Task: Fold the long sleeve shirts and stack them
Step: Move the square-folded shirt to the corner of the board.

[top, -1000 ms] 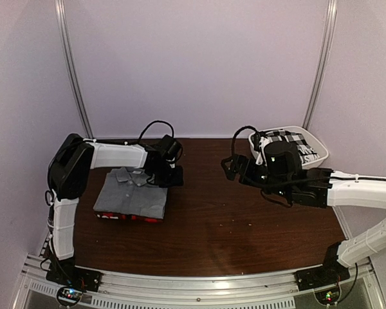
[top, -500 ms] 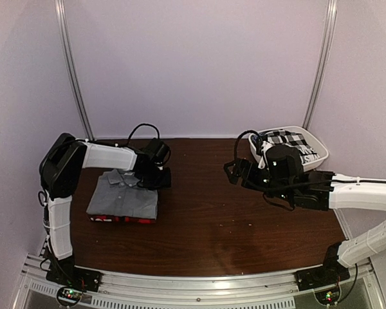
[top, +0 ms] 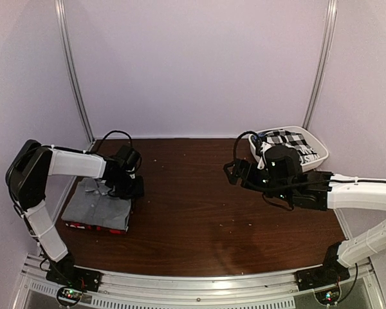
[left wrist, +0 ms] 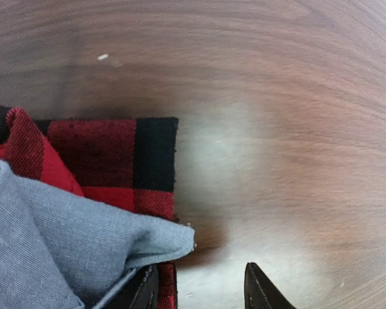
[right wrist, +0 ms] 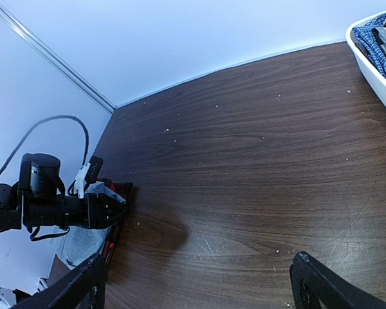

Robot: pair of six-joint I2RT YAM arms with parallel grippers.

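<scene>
I take the white basket (top: 320, 153), at the far right of the tabletop (top: 199, 225), as my reference point.

Nearest to me, well apart from the basket and far to its left, the two shirts lie folded in one stack close to the left edge of the tabletop. The grey shirt (top: 95, 206) is on top, with its collar at the far side. The red-and-black plaid shirt (top: 90, 226) is under it. From above I see only a thin red strip of it along the near edge of the stack. In the left wrist view one corner of the plaid comes out from under the grey cloth and lies flat on the wood.

The left hand (top: 131, 187) is down at the side of the stack that faces the basket. Its two fingers (left wrist: 139, 291) stand partly apart. One is against the edge of the stack, with a corner of the grey cloth lying over it, and the other is over bare wood. Nothing is pinched between them, so I read this hand as open and holding nothing.

Farther back, the right hand (top: 233, 171) hangs above the tabletop, a little to the left of the basket, and it points toward the stack. Its fingers (right wrist: 83, 283) are spread wide, with only bare wood showing between them, so it is open and empty.

Inside the basket lies a black-and-white checked cloth (top: 288, 138).
</scene>
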